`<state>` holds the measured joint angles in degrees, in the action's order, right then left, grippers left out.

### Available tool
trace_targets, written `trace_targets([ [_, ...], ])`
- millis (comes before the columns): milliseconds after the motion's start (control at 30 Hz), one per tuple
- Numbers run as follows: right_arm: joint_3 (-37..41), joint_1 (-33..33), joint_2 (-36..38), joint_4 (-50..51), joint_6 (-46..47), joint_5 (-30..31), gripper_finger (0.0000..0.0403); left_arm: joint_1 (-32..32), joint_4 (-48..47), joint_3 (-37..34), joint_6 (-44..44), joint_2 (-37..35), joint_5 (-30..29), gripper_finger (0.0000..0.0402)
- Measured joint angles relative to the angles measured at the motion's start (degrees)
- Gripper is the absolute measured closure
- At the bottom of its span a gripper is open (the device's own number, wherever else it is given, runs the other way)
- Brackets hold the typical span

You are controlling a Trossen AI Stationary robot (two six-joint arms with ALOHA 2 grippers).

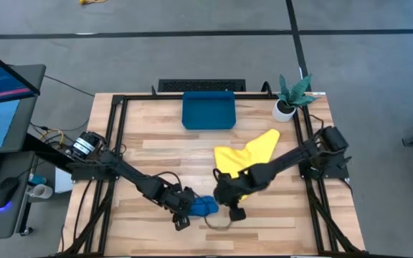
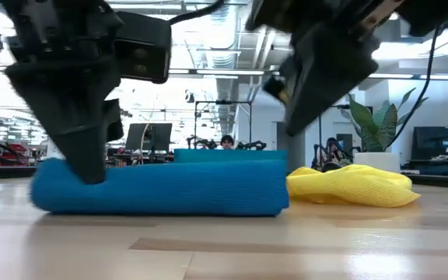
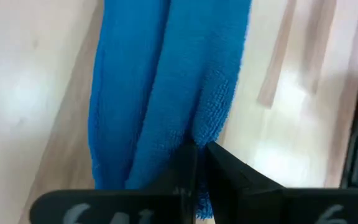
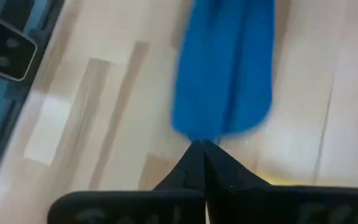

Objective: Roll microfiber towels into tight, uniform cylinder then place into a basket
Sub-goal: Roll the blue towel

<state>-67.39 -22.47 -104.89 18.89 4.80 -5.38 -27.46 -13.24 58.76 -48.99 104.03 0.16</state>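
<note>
The blue microfiber towel (image 2: 162, 187) lies rolled into a cylinder along the table's near edge, its length on the wood. My left gripper (image 3: 196, 152) is shut on the roll's left end (image 2: 61, 190). My right gripper (image 2: 292, 128) hangs shut just above the roll's right end and touches nothing; in the right wrist view its tips (image 4: 202, 146) point at that end. The yellow towel (image 1: 248, 152) lies crumpled on the table right of the middle, partly under my right arm. The dark-blue basket (image 1: 208, 111) stands at the far edge. My left gripper pinches a fold of the blue towel's outer layer (image 3: 209, 130) between its two fingers at the roll's left end. The fingers slant down from the table's left side. The roll stays lying on the table; how many layers are pinched cannot be told.
A small white pot with a green plant (image 1: 287, 100) stands at the far right corner. Bare wood (image 1: 156, 154) lies between the basket and the roll. A desk with a monitor and a mouse (image 1: 6, 190) stands beyond the table's left edge.
</note>
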Motion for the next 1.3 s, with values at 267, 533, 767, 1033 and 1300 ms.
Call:
trace_targets([
  [267, 0.2, -2.7, -2.2, -5.9, -11.2, 3.1, 0.0350, 1.2, 1.1, 0.0, 0.2, 0.0, 0.0, 0.0391],
  [533, 0.0, -1.7, -2.4, -8.5, -10.9, 3.9, 0.0243, 1.4, 1.2, 0.0, 0.3, 0.0, 0.0, 0.0391],
  [767, -0.1, -0.7, -5.9, -11.2, -11.3, 3.8, 0.0194, 1.4, 1.2, 0.0, 0.7, 0.0, 0.0, 0.0391],
  [1033, 0.0, -0.9, -8.0, -11.0, -9.5, 2.5, 0.0208, 1.4, 0.9, 0.0, 1.2, 0.0, 0.0, 0.0391],
  [1300, 0.0, 0.9, -8.0, -9.9, -3.2, 2.2, 0.0309, 1.4, 0.9, 0.0, 1.2, 0.0, 0.0, 0.0391],
])
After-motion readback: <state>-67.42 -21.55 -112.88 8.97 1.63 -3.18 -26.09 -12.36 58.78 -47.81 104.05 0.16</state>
